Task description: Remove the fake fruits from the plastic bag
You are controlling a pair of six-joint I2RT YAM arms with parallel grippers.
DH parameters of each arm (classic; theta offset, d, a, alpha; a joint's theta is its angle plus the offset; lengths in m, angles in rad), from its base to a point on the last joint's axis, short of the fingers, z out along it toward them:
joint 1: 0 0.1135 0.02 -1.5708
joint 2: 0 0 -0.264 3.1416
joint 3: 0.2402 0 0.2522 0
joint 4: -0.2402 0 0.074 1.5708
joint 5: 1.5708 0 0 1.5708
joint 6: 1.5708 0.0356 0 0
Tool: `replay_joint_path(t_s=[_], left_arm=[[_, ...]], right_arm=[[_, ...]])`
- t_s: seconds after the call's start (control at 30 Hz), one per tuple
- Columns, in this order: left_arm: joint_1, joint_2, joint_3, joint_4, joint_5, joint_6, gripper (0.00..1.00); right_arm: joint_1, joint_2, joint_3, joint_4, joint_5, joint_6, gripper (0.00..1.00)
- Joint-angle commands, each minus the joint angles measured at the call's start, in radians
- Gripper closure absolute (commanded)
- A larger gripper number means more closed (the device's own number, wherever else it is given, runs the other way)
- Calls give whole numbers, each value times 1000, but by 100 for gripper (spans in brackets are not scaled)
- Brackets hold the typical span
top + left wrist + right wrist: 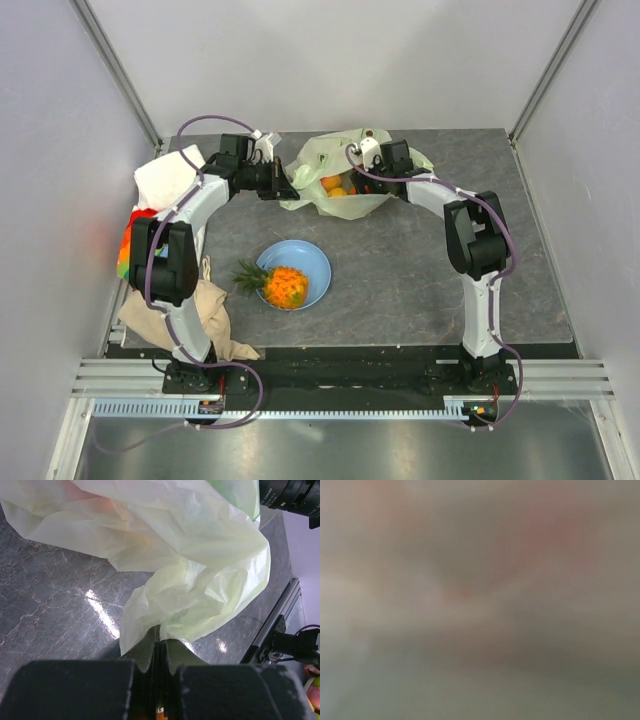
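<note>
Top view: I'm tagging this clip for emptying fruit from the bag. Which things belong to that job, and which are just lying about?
Job: bag; fruits inside it; pineapple; plate holding it; left gripper, shut on bag.
Lying about: white cloth; beige cloth; colourful item at the left edge.

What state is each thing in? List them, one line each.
Bag: open, held at its edge, fruits inside.
Pineapple: out, lying on the plate.
Left gripper: shut on the bag.
Right gripper: inside the bag, jaws hidden.
Beige cloth: crumpled.
</note>
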Motion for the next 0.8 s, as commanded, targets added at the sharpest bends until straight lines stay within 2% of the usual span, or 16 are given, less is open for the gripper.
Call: replay_joint_path(t_s=[0.0, 0.03, 0.13, 0.33, 0.5, 0.63, 0.77], left_arm=[[-2, 15, 35, 32, -5, -25, 98], [-4, 13, 35, 31, -3, -22, 98], [-5, 7, 29, 31, -11, -14, 98], [-38, -2, 15, 31, -46, 14, 98], [-64, 16, 40, 32, -46, 11, 98], [-71, 35, 67, 29, -49, 3, 99], [-67, 38, 99, 12, -75, 6, 98]], right_arm=[[-6, 3, 58, -31, 24, -37, 32], [-11, -13, 64, -34, 2, -31, 44], [-25, -83, 87, -53, -93, 15, 53], [-33, -203, 115, -57, -298, 193, 56], [-33, -248, 111, -42, -352, 288, 64], [-39, -258, 98, 7, -390, 353, 65], [-62, -272, 129, -5, -498, 437, 66]])
